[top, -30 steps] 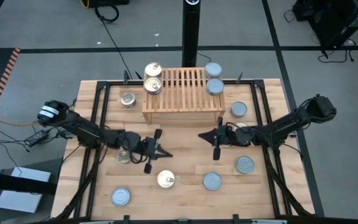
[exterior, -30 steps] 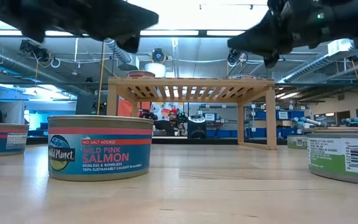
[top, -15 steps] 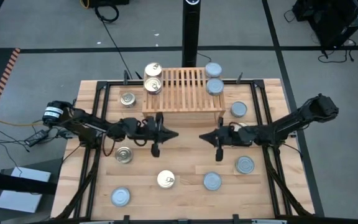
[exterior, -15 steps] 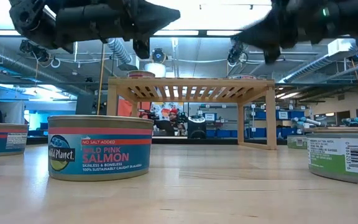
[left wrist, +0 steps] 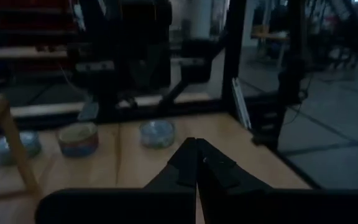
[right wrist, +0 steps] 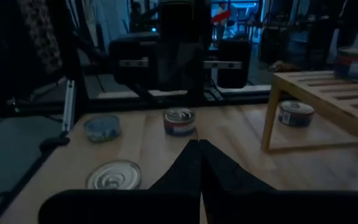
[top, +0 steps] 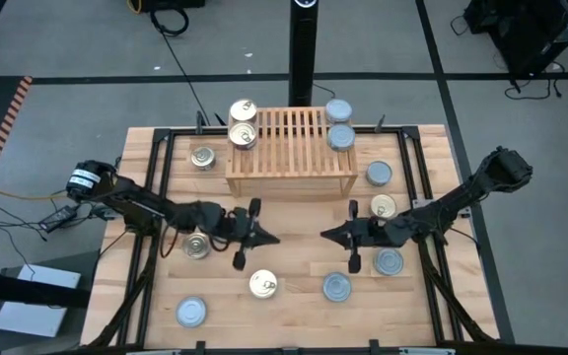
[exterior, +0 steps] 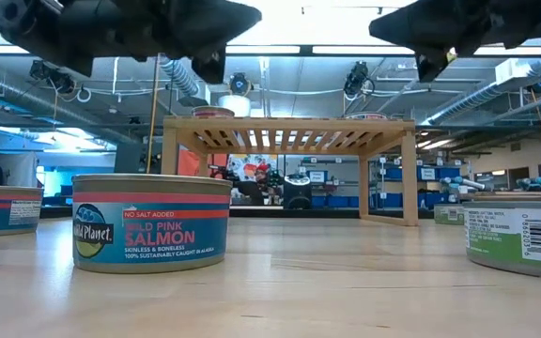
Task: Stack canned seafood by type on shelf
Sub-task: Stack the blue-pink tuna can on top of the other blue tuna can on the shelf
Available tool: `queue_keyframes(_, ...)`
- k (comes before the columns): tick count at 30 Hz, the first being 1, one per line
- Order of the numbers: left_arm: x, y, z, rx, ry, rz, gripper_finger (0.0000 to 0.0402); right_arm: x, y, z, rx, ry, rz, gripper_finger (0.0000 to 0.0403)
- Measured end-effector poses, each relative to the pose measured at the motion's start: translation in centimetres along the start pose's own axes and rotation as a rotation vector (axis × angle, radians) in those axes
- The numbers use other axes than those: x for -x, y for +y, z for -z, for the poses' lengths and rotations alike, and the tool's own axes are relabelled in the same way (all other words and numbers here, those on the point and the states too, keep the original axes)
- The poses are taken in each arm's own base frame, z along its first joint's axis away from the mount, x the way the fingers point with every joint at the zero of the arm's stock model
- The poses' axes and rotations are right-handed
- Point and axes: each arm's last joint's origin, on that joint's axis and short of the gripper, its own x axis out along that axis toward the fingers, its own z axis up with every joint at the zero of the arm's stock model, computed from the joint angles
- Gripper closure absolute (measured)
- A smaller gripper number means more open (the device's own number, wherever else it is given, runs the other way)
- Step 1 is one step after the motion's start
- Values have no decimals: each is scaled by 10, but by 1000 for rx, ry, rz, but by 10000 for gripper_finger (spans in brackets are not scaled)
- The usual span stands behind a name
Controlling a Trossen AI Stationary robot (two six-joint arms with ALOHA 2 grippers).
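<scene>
The light-wood shelf (top: pixel 289 153) stands at the table's far middle. Two gold-lidded tins (top: pixel 243 123) sit on its left end and two blue-silver tins (top: pixel 340 124) on its right end. Several more tins lie loose on the tabletop, among them a gold one (top: pixel 262 285) and a silver one (top: pixel 336 287) near the front. My left gripper (top: pixel 269 239) and my right gripper (top: pixel 325 235) hover level above the table's middle, tips facing each other, both shut and empty. The left wrist view (left wrist: pixel 194 163) and the right wrist view (right wrist: pixel 199 155) show each pair of fingers shut.
Loose tins sit at left (top: pixel 196 247), far left (top: pixel 202 157), right (top: pixel 384 207), (top: pixel 390 261), far right (top: pixel 379 175) and near left (top: pixel 191 313). A black frame (top: pixel 156 197) runs around the tabletop. In the low view a salmon tin (exterior: pixel 151 222) stands close by.
My left gripper swung toward the shelf, then came back toward the table's near edge, ending close to where it began. My right gripper has moved toward the near edge, away from the shelf. Both stayed shut. No tin has moved.
</scene>
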Motion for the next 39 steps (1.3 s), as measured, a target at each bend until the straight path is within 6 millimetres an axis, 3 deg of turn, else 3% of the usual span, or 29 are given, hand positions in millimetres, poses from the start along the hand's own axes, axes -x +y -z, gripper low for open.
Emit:
queue_keyframes(12,0,-12,6,-16,64,-39,397,8,6,25,-140,225,3,395)
queue_keyframes(20,0,-13,5,-24,49,-35,397,9,10,24,-161,221,-25,372)
queue_keyframes(27,1,-41,8,35,97,-26,396,11,14,23,-167,218,-74,375)
queue_keyframes(39,-7,-73,3,168,468,-105,396,13,17,24,-137,216,-81,378)
